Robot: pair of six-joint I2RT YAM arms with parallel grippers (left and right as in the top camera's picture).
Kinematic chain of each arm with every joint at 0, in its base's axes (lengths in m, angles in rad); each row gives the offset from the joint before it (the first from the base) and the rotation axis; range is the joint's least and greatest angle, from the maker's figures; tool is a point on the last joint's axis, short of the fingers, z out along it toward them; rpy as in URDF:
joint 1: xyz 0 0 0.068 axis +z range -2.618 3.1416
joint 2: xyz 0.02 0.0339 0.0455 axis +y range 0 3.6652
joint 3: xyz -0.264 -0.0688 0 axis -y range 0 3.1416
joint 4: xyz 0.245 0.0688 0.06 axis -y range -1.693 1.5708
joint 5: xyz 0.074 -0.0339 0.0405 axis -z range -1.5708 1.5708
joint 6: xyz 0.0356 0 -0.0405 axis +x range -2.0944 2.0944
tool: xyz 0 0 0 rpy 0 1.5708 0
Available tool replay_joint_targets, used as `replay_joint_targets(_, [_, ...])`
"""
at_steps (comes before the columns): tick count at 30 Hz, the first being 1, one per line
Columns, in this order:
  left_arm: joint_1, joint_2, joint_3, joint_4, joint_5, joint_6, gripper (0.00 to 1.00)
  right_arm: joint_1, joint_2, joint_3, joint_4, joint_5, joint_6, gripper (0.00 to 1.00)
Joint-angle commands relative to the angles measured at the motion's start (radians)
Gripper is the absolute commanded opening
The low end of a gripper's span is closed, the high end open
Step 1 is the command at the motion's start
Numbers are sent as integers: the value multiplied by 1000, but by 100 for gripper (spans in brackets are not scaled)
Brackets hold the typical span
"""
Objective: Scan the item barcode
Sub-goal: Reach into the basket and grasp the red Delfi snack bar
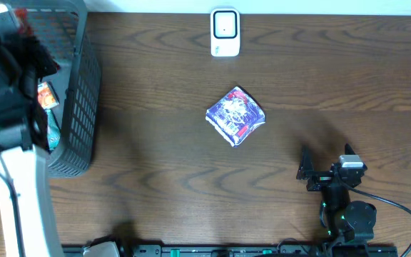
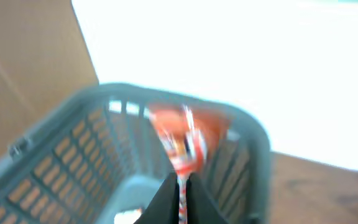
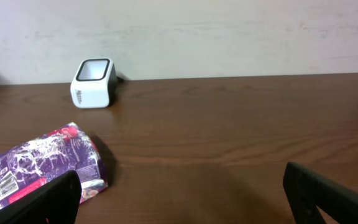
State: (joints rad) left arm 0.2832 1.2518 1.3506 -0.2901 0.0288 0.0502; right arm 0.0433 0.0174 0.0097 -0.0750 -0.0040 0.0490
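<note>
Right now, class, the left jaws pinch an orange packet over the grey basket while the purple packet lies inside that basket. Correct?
No. The purple packet lies on the table, not in the grey basket; the overhead view shows it. The rest stands.

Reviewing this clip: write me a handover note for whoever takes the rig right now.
Left claw: shut on an orange-red packet, over the grey basket at the left end of the table.
Right claw: open, empty, low over the table near the front right.
Purple packet lies mid-table, apart from the white scanner at the far edge.
Done: one packet gripped. Whether the purple one was scanned cannot be told.
Left: probably let the gripped packet drop into the grey basket.
</note>
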Motion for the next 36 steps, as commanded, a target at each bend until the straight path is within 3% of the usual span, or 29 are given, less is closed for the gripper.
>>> replay_joint_targets(1, [-12, -87, 8, 23, 16, -23, 7, 4, -5, -4, -1, -2, 14, 99])
replay_joint_targets(10, [-12, -102, 8, 0, 0, -22, 8, 4, -5, -4, -1, -2, 14, 99])
replay_joint_targets(11, [-12, -87, 8, -8, -21, -22, 17, 4, -5, -3, -1, -2, 14, 99])
replay_joint_targets(13, [-11, -53, 8, -24, -78, -21, 59, 4, -5, -3, -1, -2, 14, 99])
replay_joint_targets(14, [-11, -34, 8, -34, -104, -21, 71, 4, -5, -4, -1, -2, 14, 99])
replay_joint_targets(17, [12, 56, 8, -61, -131, -18, 86, 4, -5, -4, -1, -2, 14, 99])
replay_joint_targets(24, [129, 273, 8, -106, -126, -45, 92, 4, -5, -4, -1, -2, 14, 99])
replay_joint_targets(33, [222, 467, 8, -128, -72, -53, 92, 4, -5, -4, -1, -2, 14, 99])
replay_joint_targets(36, [220, 517, 8, -113, 83, -4, 92, 4, -5, -3, -1, -2, 14, 99])
